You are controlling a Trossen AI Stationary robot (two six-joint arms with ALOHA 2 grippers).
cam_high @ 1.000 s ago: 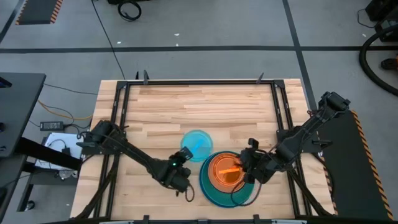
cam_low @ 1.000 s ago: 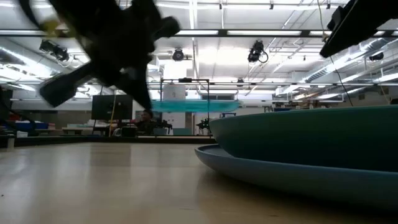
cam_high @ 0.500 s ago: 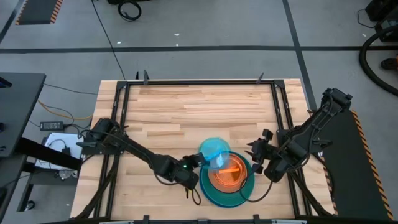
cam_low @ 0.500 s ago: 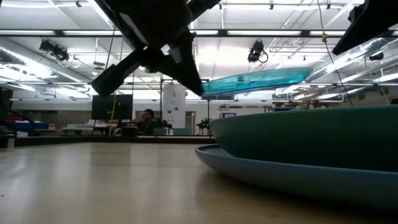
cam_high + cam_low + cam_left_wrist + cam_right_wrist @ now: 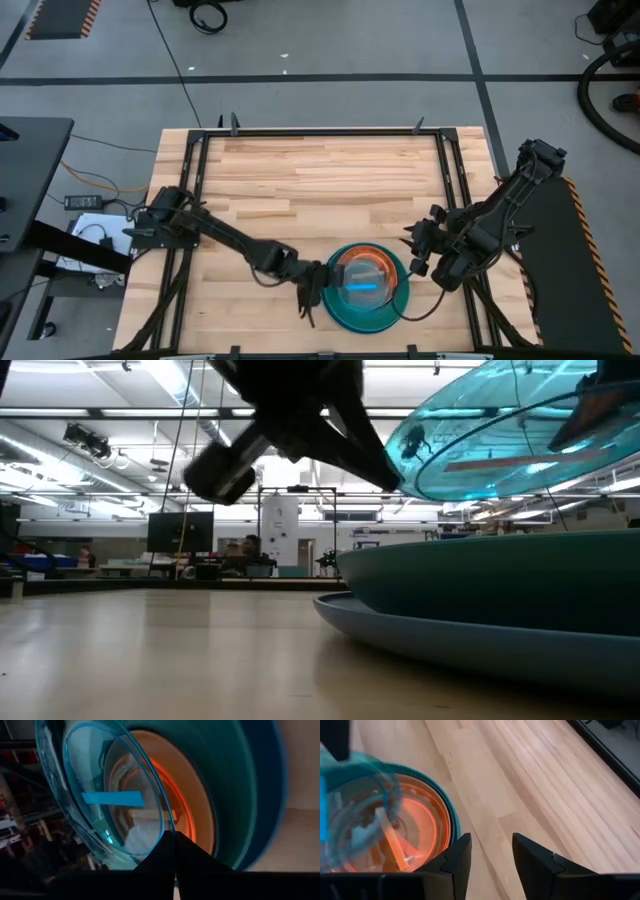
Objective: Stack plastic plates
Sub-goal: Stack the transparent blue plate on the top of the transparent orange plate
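Note:
A stack of plastic plates sits near the table's front edge, right of centre. A large blue plate is at the bottom, a teal one lies on it, and a translucent orange one is on top. My left gripper is at the stack's left side, shut on a small translucent cyan plate that hangs over the stack. My right gripper stands open just right of the stack, with nothing between its fingers. My left gripper pinches the cyan plate's rim between its two fingers, on the side toward the table's left. The fingers come from the left, slanting down. The plate is lifted clear and tilted, its far side raised above the stack.
Bare wooden tabletop spreads to the far side and the left of the stack. A black metal frame runs along the table's edges. Both arms reach in from the table's sides.
My left gripper has carried the cyan plate from left of the stack toward the table's right and near edge, over the stack. It rose a little and rolled, so the once level plate is now tilted. My right gripper has drawn back from the stack's right rim toward the right edge.

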